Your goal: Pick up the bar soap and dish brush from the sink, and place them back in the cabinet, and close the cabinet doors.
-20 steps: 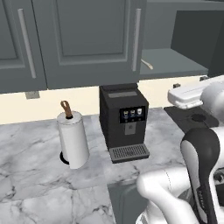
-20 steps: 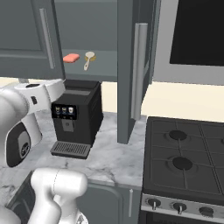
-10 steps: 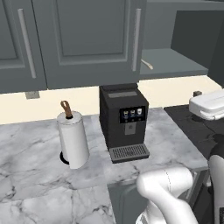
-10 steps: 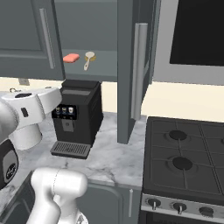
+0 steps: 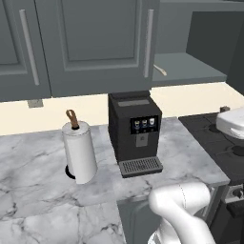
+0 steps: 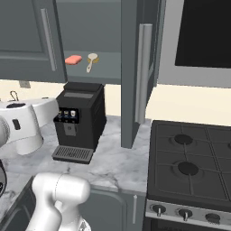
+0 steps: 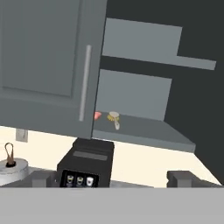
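Observation:
The salmon bar soap (image 6: pixel 73 59) and the dish brush (image 6: pixel 92 60) with its cream head lie side by side on the lower shelf of the open upper cabinet (image 6: pixel 108 67). In the hand view the soap (image 7: pixel 97 115) peeks out from behind the left door's edge, and the brush (image 7: pixel 114 118) lies just right of it. The left cabinet door (image 7: pixel 43 61) hangs partly across the opening. The right door (image 6: pixel 135 72) stands swung out, edge-on. My gripper (image 7: pixel 113 178) is open and empty, well back from the shelf and below it. The sink is out of view.
A black coffee machine (image 5: pixel 136 133) stands on the marble counter under the cabinet, with a paper towel roll (image 5: pixel 78 150) to its left. A stove (image 6: pixel 194 162) lies to the right, below a dark microwave (image 6: pixel 198 40). My white arm (image 6: pixel 22 124) reaches beside the coffee machine.
My arm has swung back from the cabinet, towards the right edge of the left base view and lower left in the right base view. Soap, brush and doors have not moved.

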You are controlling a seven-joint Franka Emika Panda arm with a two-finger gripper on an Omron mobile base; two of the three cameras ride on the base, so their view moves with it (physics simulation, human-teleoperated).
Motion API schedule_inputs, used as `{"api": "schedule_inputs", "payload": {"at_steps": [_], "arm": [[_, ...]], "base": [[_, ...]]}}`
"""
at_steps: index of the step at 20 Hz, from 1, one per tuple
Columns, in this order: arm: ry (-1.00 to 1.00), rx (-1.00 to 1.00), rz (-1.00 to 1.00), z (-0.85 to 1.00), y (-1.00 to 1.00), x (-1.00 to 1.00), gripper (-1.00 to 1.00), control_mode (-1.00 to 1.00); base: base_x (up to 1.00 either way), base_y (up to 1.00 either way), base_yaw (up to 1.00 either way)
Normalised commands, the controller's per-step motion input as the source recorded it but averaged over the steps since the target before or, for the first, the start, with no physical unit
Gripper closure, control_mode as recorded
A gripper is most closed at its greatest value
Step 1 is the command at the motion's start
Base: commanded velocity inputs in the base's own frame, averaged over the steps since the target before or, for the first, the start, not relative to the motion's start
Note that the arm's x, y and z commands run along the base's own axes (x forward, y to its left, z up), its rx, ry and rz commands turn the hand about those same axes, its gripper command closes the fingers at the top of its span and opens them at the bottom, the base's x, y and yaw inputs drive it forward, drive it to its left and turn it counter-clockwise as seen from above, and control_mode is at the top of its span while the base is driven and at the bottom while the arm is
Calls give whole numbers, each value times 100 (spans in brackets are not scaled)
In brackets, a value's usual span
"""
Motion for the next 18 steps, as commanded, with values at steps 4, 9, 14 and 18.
{"api": "schedule_inputs", "payload": {"at_steps": [4, 9, 14, 18], "arm": [[14, 7, 0, 0, 0, -13, -100, -100], [4, 3, 0, -14, -25, -2, -100, -100], [0, 1, 2, -29, -47, -8, -100, -100], [0, 1, 2, -23, -40, -9, -100, -100]], "base": [[0, 0, 0], [0, 0, 0], [0, 0, 0], [0, 0, 0]]}}
